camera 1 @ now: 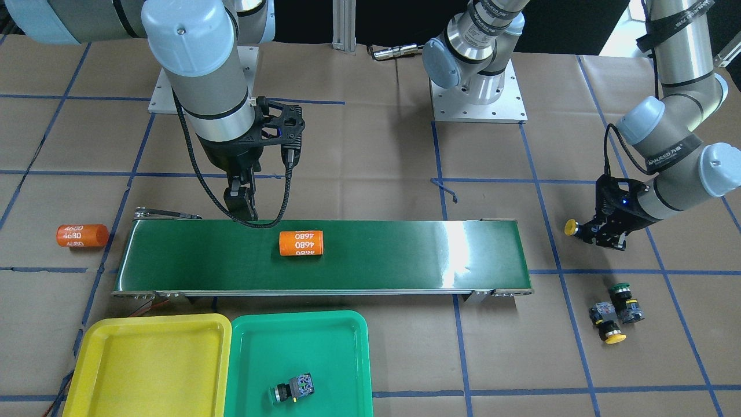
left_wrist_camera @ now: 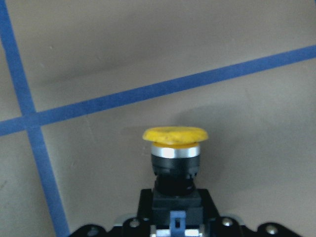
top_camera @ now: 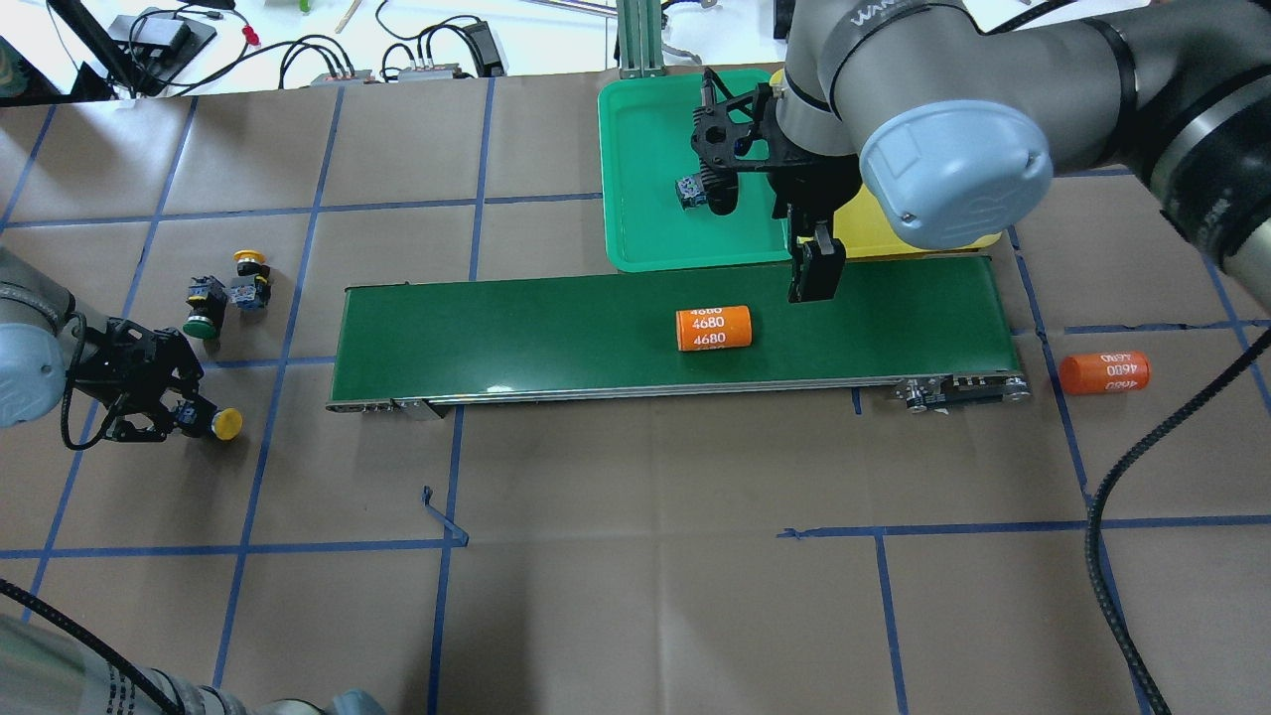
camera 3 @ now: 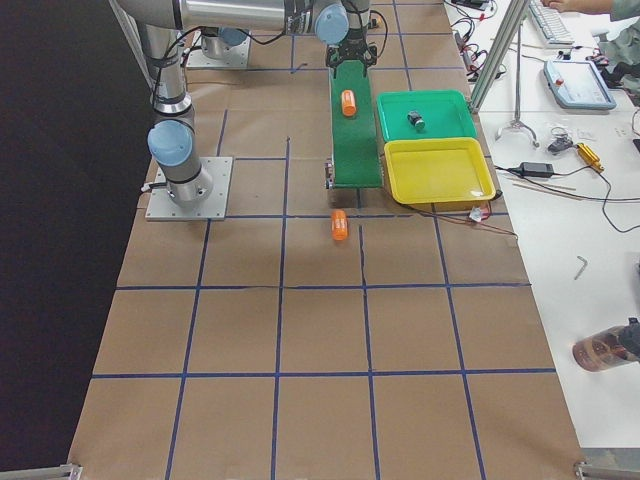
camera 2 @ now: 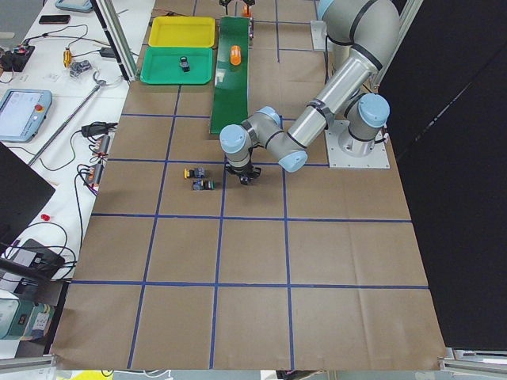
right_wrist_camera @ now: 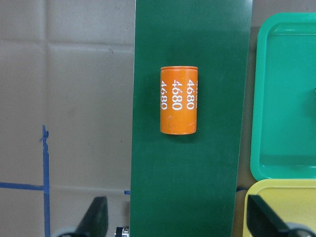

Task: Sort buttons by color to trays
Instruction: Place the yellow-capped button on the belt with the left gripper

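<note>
My left gripper (camera 1: 599, 231) is shut on a yellow-capped button (camera 1: 572, 227) and holds it just over the paper; the left wrist view shows the cap (left_wrist_camera: 175, 134) sticking out ahead. Two more buttons lie side by side on the table nearby, one green-capped (camera 1: 622, 289), one yellow-capped (camera 1: 612, 335). A fourth button (camera 1: 294, 387) lies in the green tray (camera 1: 289, 341); its cap colour is unclear. The yellow tray (camera 1: 150, 359) holds nothing. My right gripper (camera 1: 241, 205) is open and empty above the belt's robot-side edge, its fingers (right_wrist_camera: 96, 217) spread wide.
A long dark-green conveyor belt (camera 1: 405, 255) runs between the robot and the trays. One orange cylinder marked 4680 (camera 1: 301, 243) lies on the belt, another (camera 1: 82, 235) on the paper beyond the belt's end. A loose curl of blue tape (camera 1: 446, 188) lies mid-table.
</note>
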`<action>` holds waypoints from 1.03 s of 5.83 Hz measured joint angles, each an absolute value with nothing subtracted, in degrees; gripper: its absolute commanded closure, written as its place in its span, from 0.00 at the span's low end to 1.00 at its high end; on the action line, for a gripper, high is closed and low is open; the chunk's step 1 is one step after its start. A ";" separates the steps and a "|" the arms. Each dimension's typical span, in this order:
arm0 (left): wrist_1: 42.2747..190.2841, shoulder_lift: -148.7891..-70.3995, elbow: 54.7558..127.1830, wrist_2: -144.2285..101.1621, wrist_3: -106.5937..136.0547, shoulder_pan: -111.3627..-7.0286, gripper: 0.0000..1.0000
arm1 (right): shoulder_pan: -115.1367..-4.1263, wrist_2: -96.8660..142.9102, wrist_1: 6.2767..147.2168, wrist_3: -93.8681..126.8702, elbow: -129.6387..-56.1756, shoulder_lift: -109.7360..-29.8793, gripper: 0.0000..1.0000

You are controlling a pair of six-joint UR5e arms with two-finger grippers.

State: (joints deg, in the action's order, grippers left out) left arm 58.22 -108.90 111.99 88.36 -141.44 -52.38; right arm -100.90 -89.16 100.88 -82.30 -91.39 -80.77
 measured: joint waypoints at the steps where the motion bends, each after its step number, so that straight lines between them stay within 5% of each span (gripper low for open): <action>1: 62.77 -107.24 109.46 88.26 -138.59 -53.01 0.97 | -100.90 -89.17 100.89 -82.22 -91.40 -80.77 0.00; 3: 74.58 -105.39 102.52 87.63 -125.80 -60.95 0.97 | -100.90 -89.10 100.90 -82.00 -91.44 -80.77 0.00; 6: 71.45 -105.82 101.79 87.37 -100.34 -77.57 0.97 | -100.90 -88.96 100.88 -81.94 -91.49 -80.77 0.00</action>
